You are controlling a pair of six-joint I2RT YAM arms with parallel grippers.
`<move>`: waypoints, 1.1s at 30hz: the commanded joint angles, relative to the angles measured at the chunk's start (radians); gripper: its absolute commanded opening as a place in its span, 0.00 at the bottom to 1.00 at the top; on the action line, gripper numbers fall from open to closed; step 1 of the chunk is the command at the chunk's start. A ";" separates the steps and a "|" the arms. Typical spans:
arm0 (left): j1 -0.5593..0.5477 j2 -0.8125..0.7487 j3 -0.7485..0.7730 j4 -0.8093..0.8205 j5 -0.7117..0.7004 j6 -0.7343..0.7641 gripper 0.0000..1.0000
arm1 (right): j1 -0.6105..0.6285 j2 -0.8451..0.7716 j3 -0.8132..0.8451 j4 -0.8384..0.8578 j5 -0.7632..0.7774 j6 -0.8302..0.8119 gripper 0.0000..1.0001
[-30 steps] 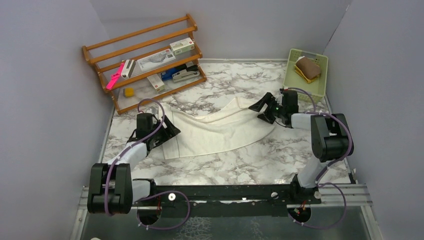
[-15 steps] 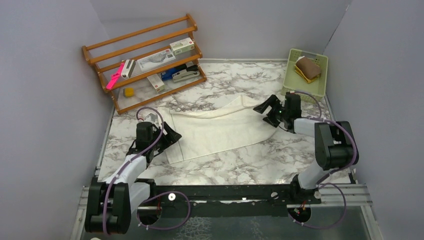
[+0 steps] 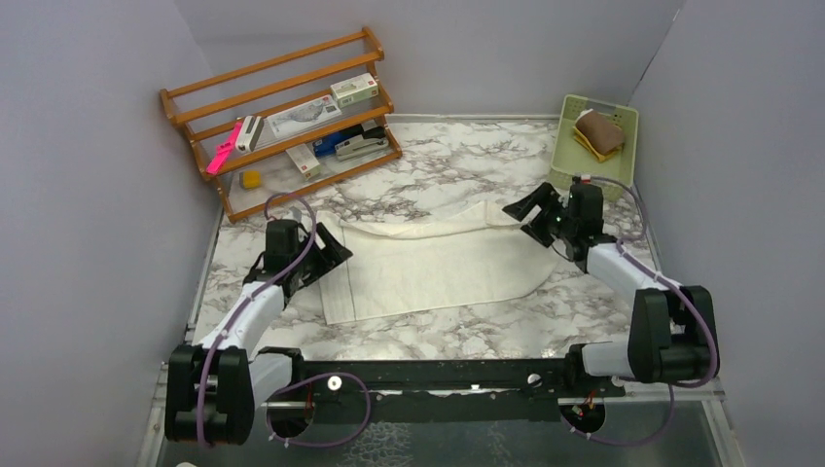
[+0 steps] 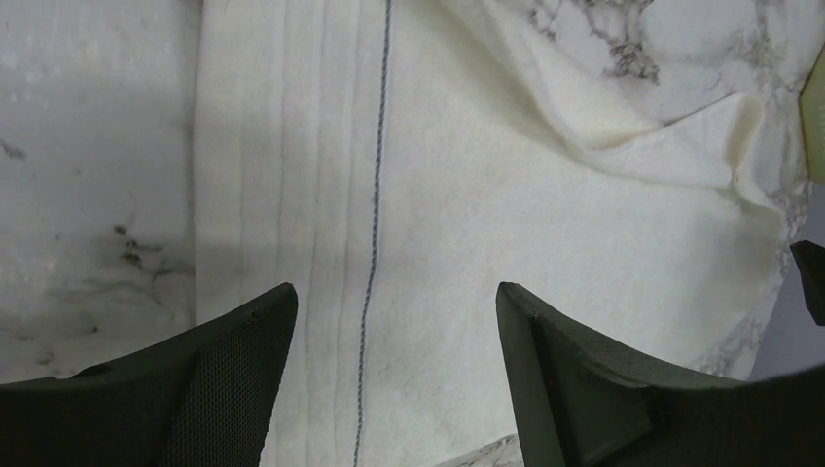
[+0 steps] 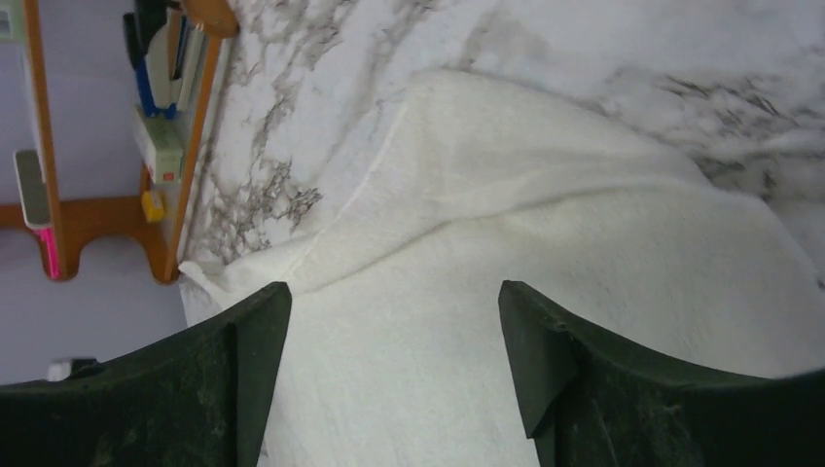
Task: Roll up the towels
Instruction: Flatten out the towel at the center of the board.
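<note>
Towel (image 3: 428, 263) near rack (image 3: 311, 182), labels seemingly illegible.

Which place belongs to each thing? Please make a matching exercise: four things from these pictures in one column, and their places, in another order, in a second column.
Things
1. cream towel
2. mustard-and-brown towel
3. pink marker
4. left gripper

Places
A. folded inside the pale green basket
B. on the wooden rack
C. spread out on the marble table
D. over the striped end of the spread towel, jaws open

Pairs: 1-C, 2-A, 3-B, 4-D
</note>
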State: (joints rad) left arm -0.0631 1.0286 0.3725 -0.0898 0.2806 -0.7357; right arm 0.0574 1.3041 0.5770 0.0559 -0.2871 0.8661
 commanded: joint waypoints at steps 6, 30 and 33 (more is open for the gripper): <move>-0.004 0.259 0.276 0.007 0.043 0.087 0.75 | 0.103 0.309 0.365 -0.145 -0.228 -0.292 0.38; -0.106 0.436 0.198 0.155 -0.003 0.100 0.00 | 0.209 0.616 0.564 -0.349 0.087 -0.503 0.01; -0.106 0.503 0.199 0.157 -0.032 0.134 0.00 | 0.182 0.639 0.598 -0.319 0.101 -0.473 0.01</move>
State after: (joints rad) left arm -0.1658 1.4593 0.5831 0.0158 0.3111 -0.6441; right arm 0.2634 1.8893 1.1385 -0.2913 -0.2802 0.3733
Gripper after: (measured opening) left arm 0.010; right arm 0.009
